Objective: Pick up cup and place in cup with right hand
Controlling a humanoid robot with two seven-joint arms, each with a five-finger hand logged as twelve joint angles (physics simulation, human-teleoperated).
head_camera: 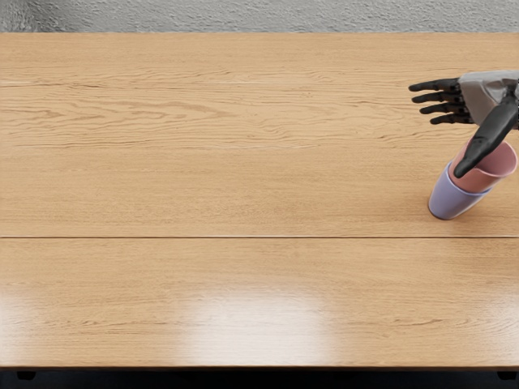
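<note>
Place type unclear | wood-grained table (243,194) | textured grey surface (243,14) beyond

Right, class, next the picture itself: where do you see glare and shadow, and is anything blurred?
Head view: broad white glare on the table near its front edge, centre, with fainter patches at both sides; soft, faint shading around the purple cup; near-black below the table's front edge; no clear blur on the right hand or pink cup.
</note>
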